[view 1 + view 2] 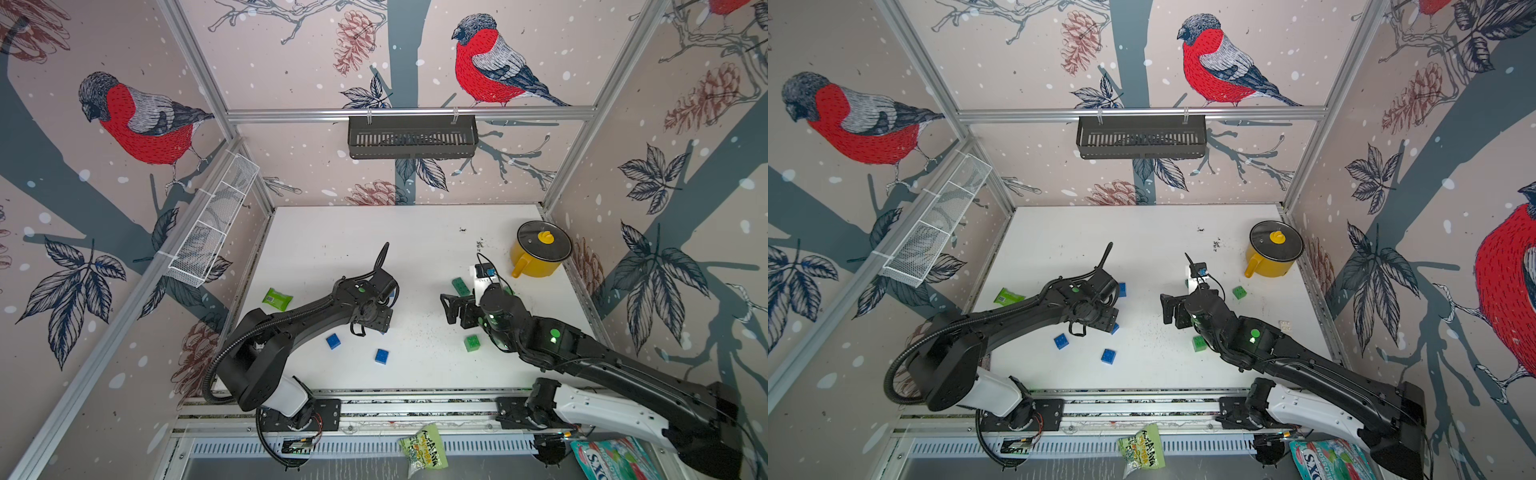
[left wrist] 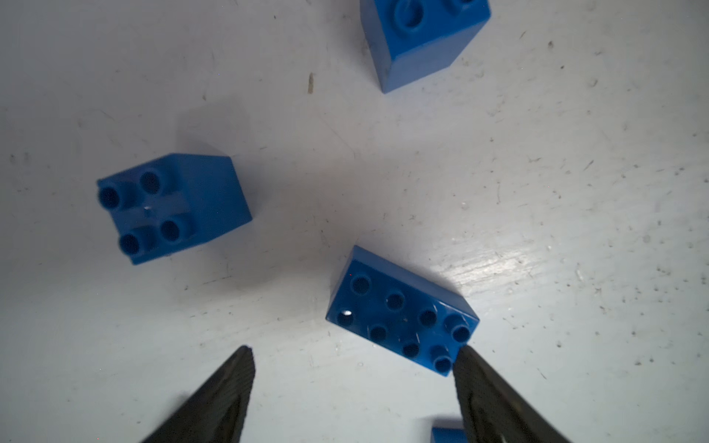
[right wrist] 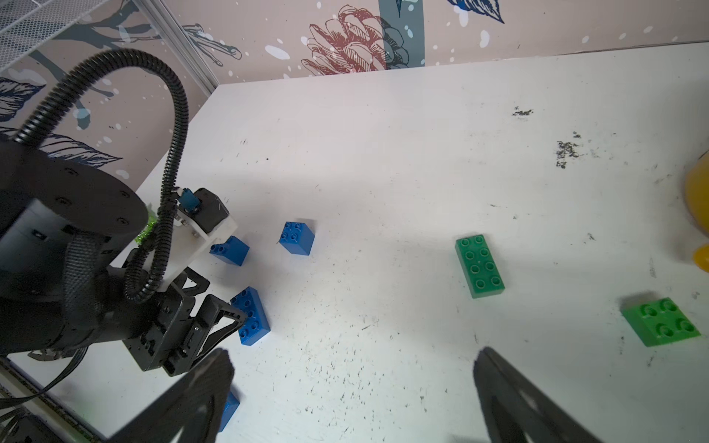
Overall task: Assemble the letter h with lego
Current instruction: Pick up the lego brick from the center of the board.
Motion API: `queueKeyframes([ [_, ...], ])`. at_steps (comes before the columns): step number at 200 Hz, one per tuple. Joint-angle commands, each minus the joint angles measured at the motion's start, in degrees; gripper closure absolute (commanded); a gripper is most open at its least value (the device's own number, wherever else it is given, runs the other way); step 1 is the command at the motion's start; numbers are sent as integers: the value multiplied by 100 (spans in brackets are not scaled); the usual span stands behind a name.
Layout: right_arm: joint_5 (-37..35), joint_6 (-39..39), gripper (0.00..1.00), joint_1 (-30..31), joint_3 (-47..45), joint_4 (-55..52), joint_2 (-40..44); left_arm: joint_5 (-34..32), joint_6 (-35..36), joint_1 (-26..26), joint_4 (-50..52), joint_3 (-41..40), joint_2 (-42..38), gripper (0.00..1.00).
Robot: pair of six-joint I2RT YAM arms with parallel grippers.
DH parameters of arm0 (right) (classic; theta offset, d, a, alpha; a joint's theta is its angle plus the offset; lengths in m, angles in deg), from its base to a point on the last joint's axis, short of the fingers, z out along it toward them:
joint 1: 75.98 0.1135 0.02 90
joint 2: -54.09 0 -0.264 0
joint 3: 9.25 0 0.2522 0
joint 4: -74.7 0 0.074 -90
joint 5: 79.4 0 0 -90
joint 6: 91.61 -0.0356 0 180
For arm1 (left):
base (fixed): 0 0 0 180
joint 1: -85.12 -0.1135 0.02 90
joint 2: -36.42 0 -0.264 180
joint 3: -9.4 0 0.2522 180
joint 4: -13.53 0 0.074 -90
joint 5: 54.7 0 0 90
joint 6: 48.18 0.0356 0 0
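On the worktop point(image 2: 537, 172), left wrist view: blue oblong brick point(image 2: 401, 312) studs-up, just beside one fingertip point(image 2: 479, 383) of the left pincer point(image 2: 353, 349), jaws apart; both top views mostly hide it. The right pincer point(image 3: 353, 351) gapes wide.

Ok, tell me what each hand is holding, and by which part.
Nothing. The left hand stands open beside the long blue brick; the right hand is open and empty.

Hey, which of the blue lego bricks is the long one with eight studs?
The blue oblong brick lying studs-up at a fingertip of the open left gripper. The two square blue bricks nearby are shorter.
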Motion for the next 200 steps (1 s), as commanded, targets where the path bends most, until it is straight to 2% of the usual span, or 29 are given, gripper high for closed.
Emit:
queueKeyframes([
  [1, 35, 68, 0, -49, -144, -177, 199, -41, 160, 8, 51, 9, 160, 18],
  [79, -4, 124, 0, -155, -329, -253, 379, 307, 381, 16, -137, 99, 486, 18],
  [120, -88, 125, 1, -158, -336, -299, 443, 700, 203, 102, -54, 227, 355, 18],
  [153, -149, 134, 1, -157, -330, -327, 545, 620, 133, 157, 114, 374, 128, 17],
  [200, -193, 128, 1, -166, -351, -342, 572, 502, 196, 157, 120, 333, 491, 17],
])
